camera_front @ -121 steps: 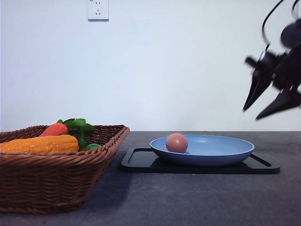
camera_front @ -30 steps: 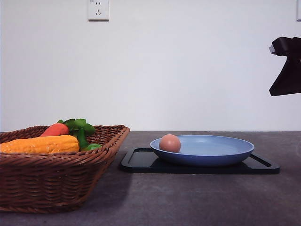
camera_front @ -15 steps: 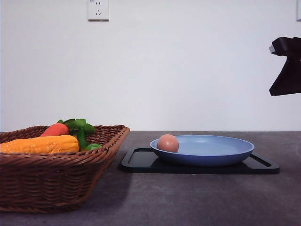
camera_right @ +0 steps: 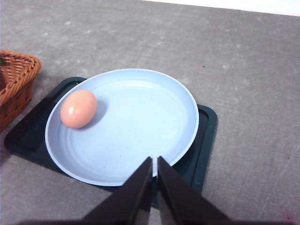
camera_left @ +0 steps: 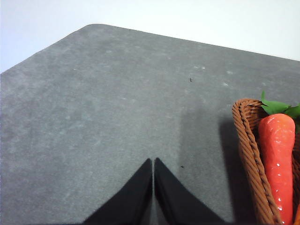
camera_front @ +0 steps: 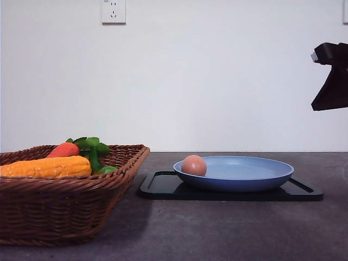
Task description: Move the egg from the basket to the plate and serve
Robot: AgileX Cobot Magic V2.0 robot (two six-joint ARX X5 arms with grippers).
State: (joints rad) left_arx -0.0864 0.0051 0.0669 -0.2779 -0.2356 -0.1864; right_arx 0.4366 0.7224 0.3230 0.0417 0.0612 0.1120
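Grey tabletop: the egg [camera_right: 78,108] lies loose near the rim of the blue plate [camera_right: 140,140], outside the basket [camera_front: 65,201]. Both grippers [camera_right: 154,164] [camera_left: 153,165] are closed, empty. Tilting the plate while serving could roll it off.

matte black tapered fingers [camera_right: 138,192]

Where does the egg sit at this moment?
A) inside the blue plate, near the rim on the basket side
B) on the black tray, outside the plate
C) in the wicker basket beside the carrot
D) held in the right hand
A: the egg lies inside the blue plate, close to its rim toward the basket, with nothing gripping it.
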